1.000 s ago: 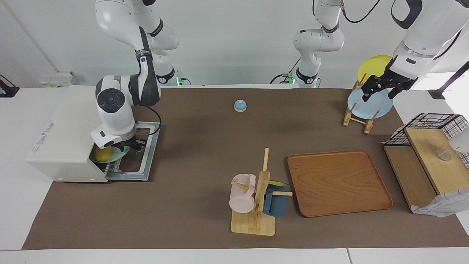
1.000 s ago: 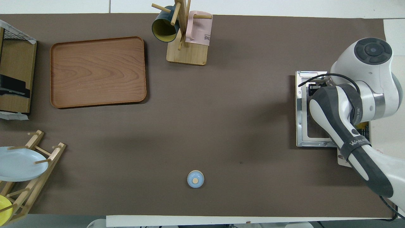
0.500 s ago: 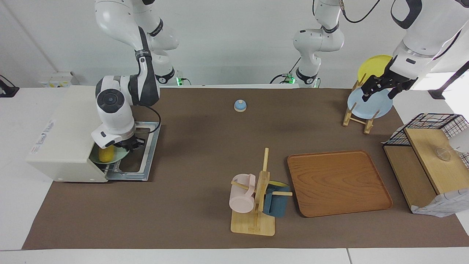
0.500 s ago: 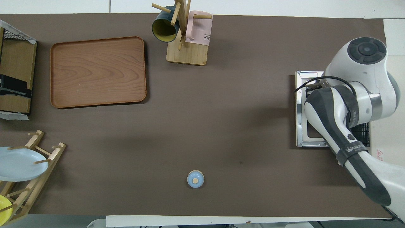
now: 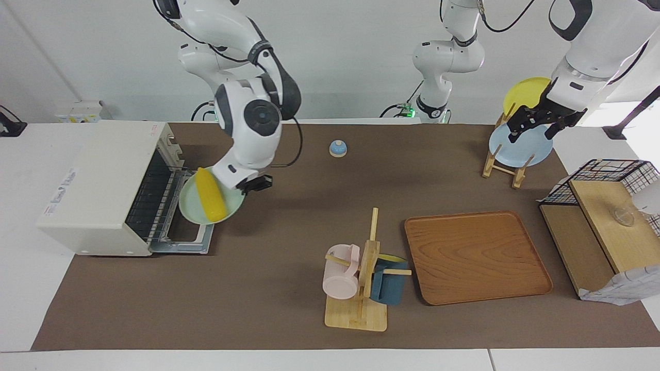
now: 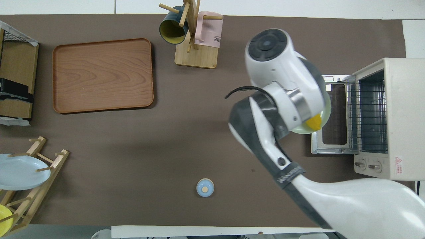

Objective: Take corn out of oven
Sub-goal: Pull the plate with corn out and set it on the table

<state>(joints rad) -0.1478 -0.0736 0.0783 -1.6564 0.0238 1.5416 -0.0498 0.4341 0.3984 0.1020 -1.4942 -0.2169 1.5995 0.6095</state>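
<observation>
My right arm bent at elbow, forearm angled down, wrist tilted; right gripper [image 5: 246, 186] raised in air, fingers clamped on what it carries. In overhead view wrist housing covers its fingers. My left arm waits at its own end, forearm sloping down; left gripper [image 5: 533, 127] hangs raised, fingers [image 5: 515, 135] spread apart, nothing between them

right gripper [image 5: 246, 184] apparently gripping green plate [image 5: 193, 207] | corn [image 5: 210, 200] on it | oven [image 5: 111, 187] open
</observation>
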